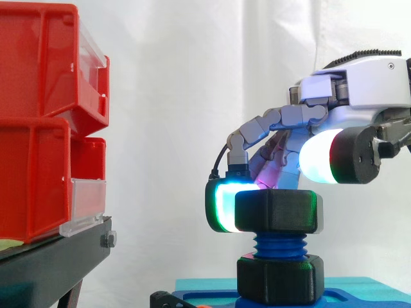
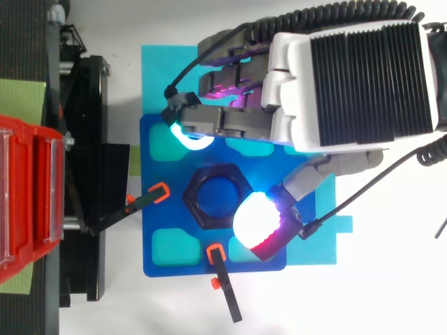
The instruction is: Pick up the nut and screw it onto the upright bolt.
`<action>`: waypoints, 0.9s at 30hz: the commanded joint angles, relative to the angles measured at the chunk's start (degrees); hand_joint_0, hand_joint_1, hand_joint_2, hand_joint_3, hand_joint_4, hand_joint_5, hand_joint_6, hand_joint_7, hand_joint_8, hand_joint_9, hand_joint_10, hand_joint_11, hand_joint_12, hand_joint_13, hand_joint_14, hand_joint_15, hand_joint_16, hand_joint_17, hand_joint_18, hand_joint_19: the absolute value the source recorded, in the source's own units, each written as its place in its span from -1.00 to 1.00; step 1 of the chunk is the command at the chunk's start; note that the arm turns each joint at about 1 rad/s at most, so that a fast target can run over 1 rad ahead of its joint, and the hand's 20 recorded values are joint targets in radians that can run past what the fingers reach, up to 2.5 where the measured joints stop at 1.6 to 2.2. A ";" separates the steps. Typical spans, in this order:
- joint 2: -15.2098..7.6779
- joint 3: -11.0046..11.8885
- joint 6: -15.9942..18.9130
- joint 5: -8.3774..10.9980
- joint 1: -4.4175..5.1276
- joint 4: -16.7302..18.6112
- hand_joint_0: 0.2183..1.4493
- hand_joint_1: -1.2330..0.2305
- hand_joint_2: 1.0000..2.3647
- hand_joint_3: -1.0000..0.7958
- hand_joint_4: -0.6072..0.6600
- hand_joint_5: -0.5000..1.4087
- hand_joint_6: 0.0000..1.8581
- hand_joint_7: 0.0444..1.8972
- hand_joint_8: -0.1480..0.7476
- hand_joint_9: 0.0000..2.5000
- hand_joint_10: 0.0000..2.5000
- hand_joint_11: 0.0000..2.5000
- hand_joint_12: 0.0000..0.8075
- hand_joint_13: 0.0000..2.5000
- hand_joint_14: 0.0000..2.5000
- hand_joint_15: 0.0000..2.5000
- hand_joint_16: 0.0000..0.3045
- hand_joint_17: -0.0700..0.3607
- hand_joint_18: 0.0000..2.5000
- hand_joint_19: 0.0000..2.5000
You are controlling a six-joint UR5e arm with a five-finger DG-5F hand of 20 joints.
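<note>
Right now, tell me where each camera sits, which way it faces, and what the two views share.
Side view: beside the work at about its height, looking level across at the nut on the upright bolt, red bins at left; the hand reaches in from the right.
Top view: above the work, looking down on the nut and blue base plate; the hand reaches in from the upper right.
Shared: nut, bolt, red bins, hand.

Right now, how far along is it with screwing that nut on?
Done: the black nut already sits on top of the upright blue bolt. In hand: the hand is right over the nut. Left: bare threads show between the nut and the black hex collar below, so more turning probably remains.
</note>
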 commanded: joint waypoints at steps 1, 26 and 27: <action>0.00 0.03 0.00 0.03 -0.01 0.02 -0.66 0.27 -1.00 -0.44 0.41 -0.60 -0.46 -0.04 -0.01 -0.13 -1.00 -0.91 -0.23 -0.37 -1.00 -0.98 -0.73 -0.25 -0.50 -0.90; 0.00 0.03 -0.27 1.17 2.80 0.37 -0.67 0.49 -1.00 -0.44 0.39 -0.59 -0.46 -0.01 0.01 -0.36 -1.00 -1.00 -0.12 -0.59 -1.00 -1.00 -0.71 -0.22 -0.79 -1.00; 0.00 0.03 -0.27 1.43 3.15 0.37 -0.66 0.48 -1.00 -0.44 0.39 -0.58 -0.46 0.04 0.01 -0.35 -1.00 -1.00 -0.12 -0.58 -1.00 -1.00 -0.71 -0.22 -0.79 -1.00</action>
